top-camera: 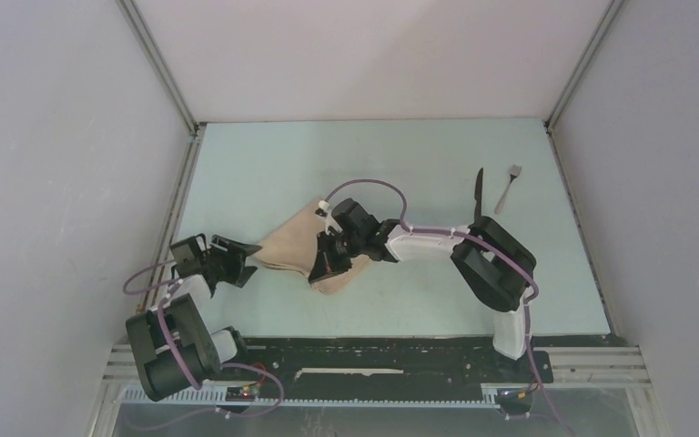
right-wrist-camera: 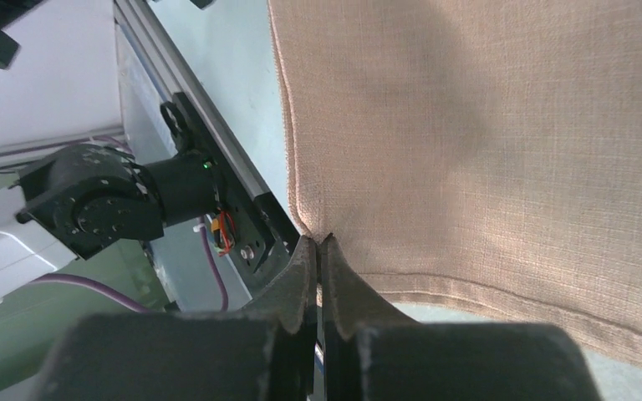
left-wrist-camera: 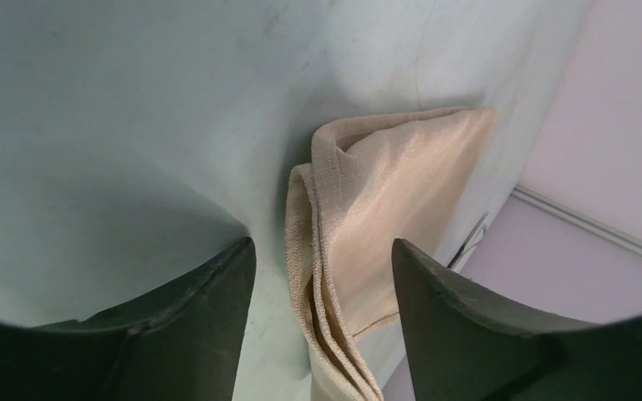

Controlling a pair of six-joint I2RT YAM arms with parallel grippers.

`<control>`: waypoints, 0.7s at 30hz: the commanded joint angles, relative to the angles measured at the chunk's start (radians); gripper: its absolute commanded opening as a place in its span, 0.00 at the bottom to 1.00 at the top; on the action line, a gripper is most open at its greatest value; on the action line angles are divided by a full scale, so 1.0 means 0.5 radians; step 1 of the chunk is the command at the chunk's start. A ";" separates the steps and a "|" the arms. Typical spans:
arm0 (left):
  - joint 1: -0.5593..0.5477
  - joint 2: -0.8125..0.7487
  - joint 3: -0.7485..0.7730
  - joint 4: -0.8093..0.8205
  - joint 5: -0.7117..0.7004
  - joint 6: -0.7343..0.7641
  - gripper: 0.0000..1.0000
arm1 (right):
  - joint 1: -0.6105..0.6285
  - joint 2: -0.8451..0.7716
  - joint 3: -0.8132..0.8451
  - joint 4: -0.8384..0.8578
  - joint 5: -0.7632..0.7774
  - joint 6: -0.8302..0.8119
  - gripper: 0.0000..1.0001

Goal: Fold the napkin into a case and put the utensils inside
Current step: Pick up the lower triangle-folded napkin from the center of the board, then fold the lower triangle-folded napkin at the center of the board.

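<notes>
The beige napkin (top-camera: 289, 244) lies partly folded in the middle of the table, its left end running to a point. My left gripper (top-camera: 249, 260) is open at that point. In the left wrist view the napkin's stacked folded edge (left-wrist-camera: 334, 251) stands between the fingers of the left gripper (left-wrist-camera: 322, 244), with a gap on each side. My right gripper (top-camera: 320, 269) is shut on a hemmed corner of the napkin (right-wrist-camera: 485, 125), pinched at the tips of the right gripper (right-wrist-camera: 318, 241). The black knife (top-camera: 480, 193) and grey fork (top-camera: 507, 189) lie side by side at the back right.
The pale green table (top-camera: 237, 164) is walled at the back and on both sides. A black rail (top-camera: 373, 350) with the arm bases runs along the near edge. The left arm's motor housing (right-wrist-camera: 100, 200) shows in the right wrist view.
</notes>
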 commanded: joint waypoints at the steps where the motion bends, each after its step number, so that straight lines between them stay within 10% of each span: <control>1: -0.103 0.030 -0.012 0.143 -0.047 -0.082 0.63 | -0.058 -0.134 -0.053 0.197 -0.050 0.060 0.00; 21: -0.609 -0.033 0.318 0.004 -0.437 -0.179 0.16 | -0.196 -0.198 -0.295 0.290 -0.119 0.056 0.00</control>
